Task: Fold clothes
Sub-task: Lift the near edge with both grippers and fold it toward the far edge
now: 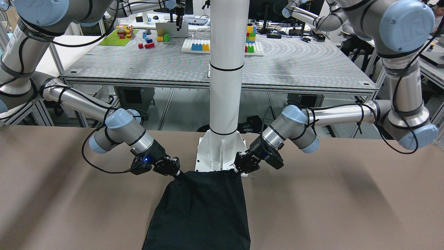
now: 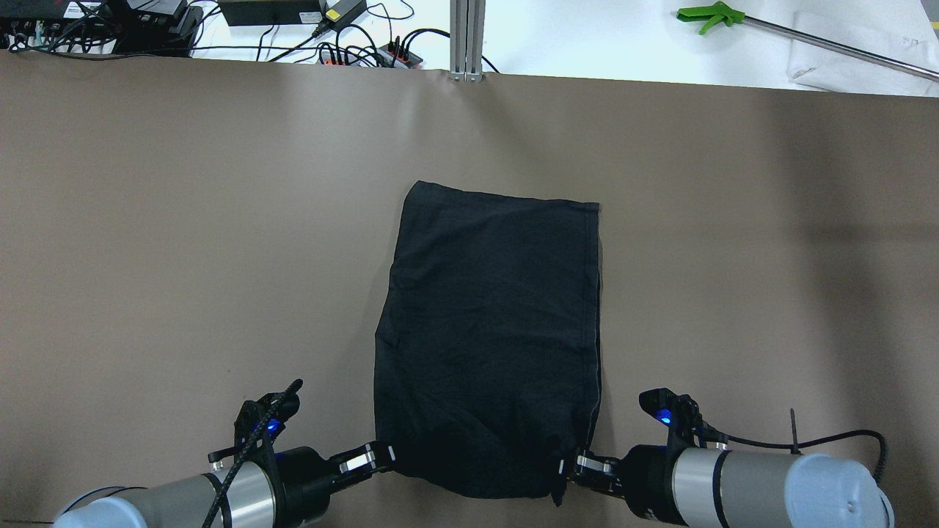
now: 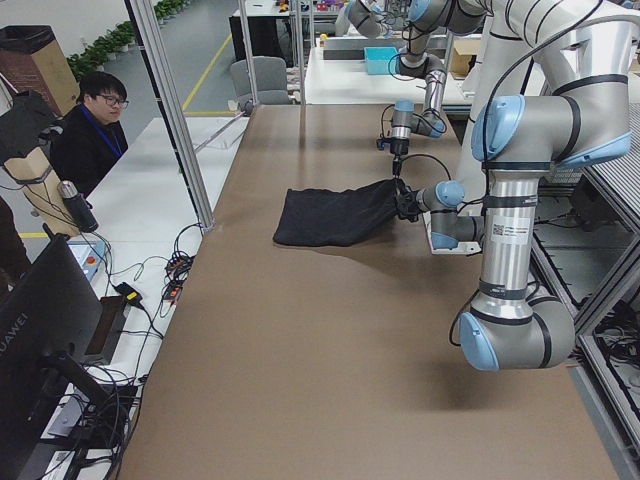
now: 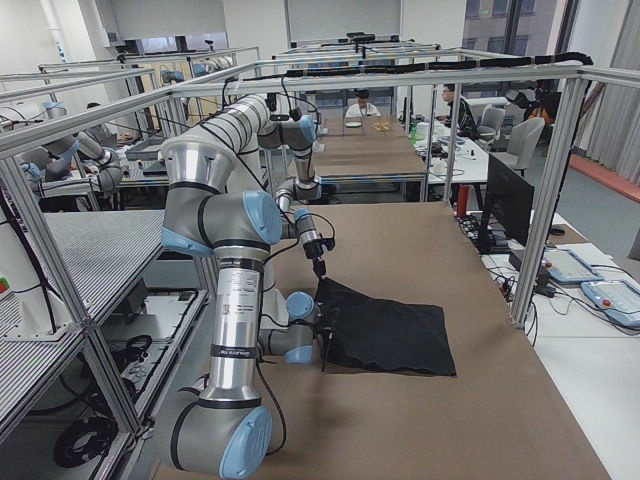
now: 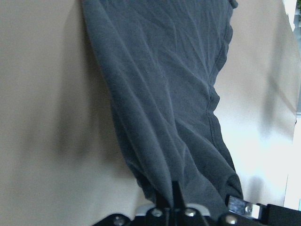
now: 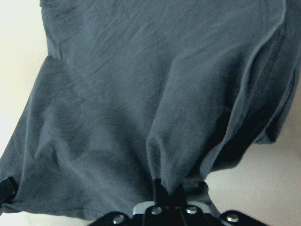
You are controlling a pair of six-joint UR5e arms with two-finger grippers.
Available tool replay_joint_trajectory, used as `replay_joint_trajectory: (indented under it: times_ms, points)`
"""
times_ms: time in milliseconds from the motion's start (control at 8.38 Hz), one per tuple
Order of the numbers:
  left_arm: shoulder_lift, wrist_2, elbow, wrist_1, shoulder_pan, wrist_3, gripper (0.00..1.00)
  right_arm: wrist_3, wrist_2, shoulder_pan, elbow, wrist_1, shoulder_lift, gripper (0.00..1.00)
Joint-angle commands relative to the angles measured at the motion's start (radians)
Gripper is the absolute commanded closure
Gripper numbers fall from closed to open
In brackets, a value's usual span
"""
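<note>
While both near corners of the black garment (image 2: 491, 330) are pinched and raised a little off the brown surface (image 2: 183, 220), the rest of it lies flat at mid-surface, stretching away from the robot to a straight far hem. The left claw (image 2: 385, 455) is closed on the near left corner and the right claw (image 2: 568, 463) on the near right one. Each wrist view shows cloth gathered into a peak between shut fingers. By my judgement the grasp is made, but this fold is not yet begun. Whether the panel is already doubled lengthwise cannot be told. What seems left is carrying the held edge over to the far hem, laying it down with edges matched, and letting go.
</note>
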Motion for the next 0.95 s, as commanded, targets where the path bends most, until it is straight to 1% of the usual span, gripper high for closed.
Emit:
replay_joint_trajectory:
  times_ms: [0,239,358,477,596,716,835]
  points:
    - [-0.006,0.008,-0.027,0.0,0.037,0.002,1.0,0.012,-0.001,-0.059,0.075,0.0,-0.039,1.0]
    - [-0.011,-0.004,-0.029,-0.001,0.014,0.011,1.0,0.01,-0.001,-0.045,0.058,-0.004,-0.013,1.0]
    - [-0.012,-0.032,-0.026,-0.001,-0.027,0.036,1.0,-0.003,0.001,0.006,0.049,-0.012,-0.006,1.0]
    - [-0.02,-0.07,-0.026,0.002,-0.092,0.045,1.0,-0.007,0.001,0.069,0.047,-0.012,0.004,1.0]
    - [-0.077,-0.075,-0.003,0.005,-0.163,0.042,1.0,-0.007,0.01,0.155,0.036,-0.018,0.028,1.0]
    - [-0.104,-0.116,0.049,0.005,-0.238,0.041,1.0,-0.007,0.065,0.219,-0.003,-0.033,0.071,1.0]
    - [-0.141,-0.195,0.11,0.003,-0.322,0.032,1.0,-0.007,0.097,0.285,-0.054,-0.067,0.127,1.0]
